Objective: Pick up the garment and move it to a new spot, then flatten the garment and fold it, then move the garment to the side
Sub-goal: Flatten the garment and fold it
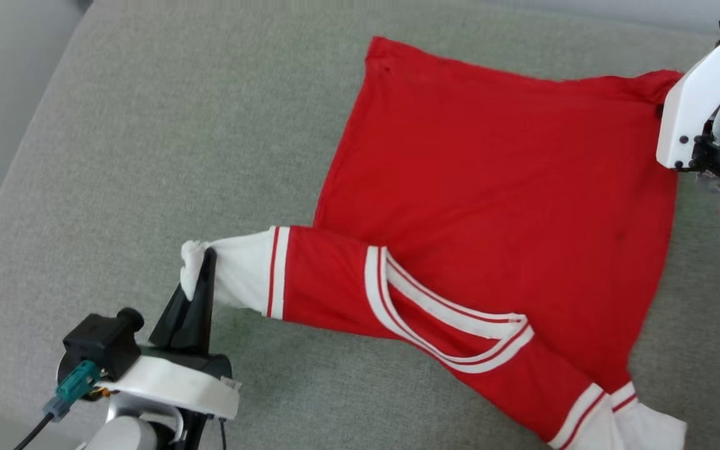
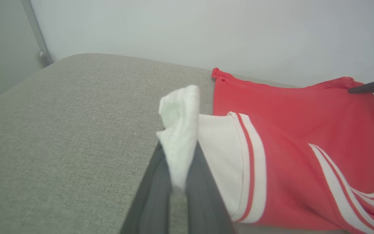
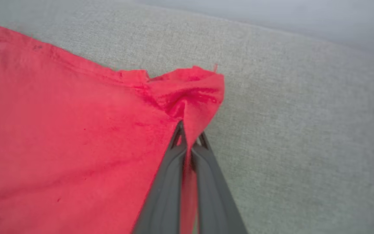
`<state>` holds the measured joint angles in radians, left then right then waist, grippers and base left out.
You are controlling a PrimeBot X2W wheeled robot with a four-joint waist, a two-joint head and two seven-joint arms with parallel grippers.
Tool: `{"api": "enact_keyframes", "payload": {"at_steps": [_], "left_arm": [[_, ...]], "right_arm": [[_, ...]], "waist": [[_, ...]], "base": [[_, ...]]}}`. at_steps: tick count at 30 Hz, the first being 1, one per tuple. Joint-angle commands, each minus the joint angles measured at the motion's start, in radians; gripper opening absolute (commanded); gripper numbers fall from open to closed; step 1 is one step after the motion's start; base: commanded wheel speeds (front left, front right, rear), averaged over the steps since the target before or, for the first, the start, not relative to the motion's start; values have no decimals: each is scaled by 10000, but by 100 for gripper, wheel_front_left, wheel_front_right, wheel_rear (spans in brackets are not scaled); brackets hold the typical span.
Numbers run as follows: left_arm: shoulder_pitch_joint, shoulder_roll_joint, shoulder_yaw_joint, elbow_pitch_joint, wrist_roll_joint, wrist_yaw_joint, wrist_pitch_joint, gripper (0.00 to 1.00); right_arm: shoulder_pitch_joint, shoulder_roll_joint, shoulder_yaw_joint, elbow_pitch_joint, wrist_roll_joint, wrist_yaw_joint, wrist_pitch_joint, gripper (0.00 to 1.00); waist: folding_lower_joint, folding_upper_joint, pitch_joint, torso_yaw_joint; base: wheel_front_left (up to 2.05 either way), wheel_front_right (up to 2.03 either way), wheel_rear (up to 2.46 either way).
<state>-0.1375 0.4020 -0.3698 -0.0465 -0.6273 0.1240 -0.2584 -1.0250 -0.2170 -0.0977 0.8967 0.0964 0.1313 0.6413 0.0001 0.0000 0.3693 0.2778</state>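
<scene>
Left tool (image 1: pixel 207 257) has its two dark fingers pressed together on the white sleeve end (image 1: pixel 235 272) of the red jersey (image 1: pixel 491 187), with a tuft of white cloth bunched up past the fingertips. That sleeve is drawn out straight from the body of the jersey toward the tool, its red and white stripes just behind the pinched part.

Right tool (image 3: pixel 190 130) is likewise closed, pinching a hem corner (image 3: pixel 193 84) of the jersey; the red cloth puckers into a small peak where the fingers meet it. In the head view this corner sits at the upper right, beside the arm's white wrist housing (image 1: pixel 691 106).

Between the two tools the jersey lies spread on a grey-green upholstered cushion (image 1: pixel 147 156), mostly flat and plain red on top. Its other hem corner (image 1: pixel 379 50) rests free at the far side. The striped V-collar (image 1: pixel 454 325) lies on the near side, toward the robot, and the second sleeve (image 1: pixel 622 419) lies at the lower right, its white end reaching the bottom edge of the head view.
</scene>
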Motion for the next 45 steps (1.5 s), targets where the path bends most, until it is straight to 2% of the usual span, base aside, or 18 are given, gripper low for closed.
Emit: {"api": "enact_keyframes", "payload": {"at_steps": [1,7,11,14,17,21,22,23,24,25,29,34,39,42,45], "left_arm": [[205,103,93,85,-39,88,28,0],[886,285,325,329,-293,391,181,0],[1338,416,487,479,-432,580,267,0],[1662,471,539,628,-485,728,327,0],[1941,498,613,753,-555,848,331,0],[2221,546,683,943,-651,927,353,0],[2254,598,660,964,-598,953,396,0],[2246,606,646,960,-571,972,415,0],[2233,597,632,955,-585,974,441,0],[2225,603,635,939,-602,994,474,0],[2209,674,651,815,-598,1062,527,0],[2011,761,629,603,-525,1120,590,0],[1783,762,591,372,-483,1114,651,0],[1571,748,570,209,-454,1073,645,0],[1291,733,531,24,-406,1042,645,0]], "right_arm": [[319,-186,335,-268,245,-10,-163,0],[1772,-915,1814,-1824,1442,-10,110,0],[3503,-1524,2098,-3181,2163,-9,722,0],[5134,-1775,1871,-4216,2507,-10,1254,0],[6981,-1715,1472,-5161,2600,-10,1863,0],[9289,-1124,814,-6356,2617,-9,2653,2],[9846,-943,720,-6580,2598,-10,2886,9],[10314,-726,590,-6767,2638,-10,3072,25],[10713,-496,482,-6986,2676,-9,3207,87],[10996,-333,435,-7242,2692,-9,3259,100],[11275,115,29,-8180,2693,-7,2514,100],[10558,351,-251,-8686,2586,-7,-62,100],[9729,691,-312,-8131,2530,-7,-2586,100],[9055,666,-22,-7552,2371,-6,-3321,100],[8204,637,223,-6882,2294,-7,-3501,100]], "waist": [[-1,0,-674,-473],[-1,0,-1721,-1420],[-1,0,-2206,-2078],[-1,0,-2541,-2542],[-1,0,-2823,-2960],[-1,0,-3030,-3369],[-1,0,-3040,-3442],[-1,0,-3030,-3492],[-1,0,-3015,-3532],[-1,0,-3002,-3580],[-1,0,-2906,-3766],[-1,0,-2719,-3838],[-1,0,-2485,-3744],[-1,0,-2223,-3636],[-1,0,-1834,-3482]], "base": [[0,0,0],[0,0,0],[0,0,0],[0,0,0],[0,0,0],[0,0,0],[0,0,0],[0,0,0],[0,0,0],[0,0,0],[0,0,0],[0,0,0],[0,0,0],[0,0,0],[0,0,0]]}}
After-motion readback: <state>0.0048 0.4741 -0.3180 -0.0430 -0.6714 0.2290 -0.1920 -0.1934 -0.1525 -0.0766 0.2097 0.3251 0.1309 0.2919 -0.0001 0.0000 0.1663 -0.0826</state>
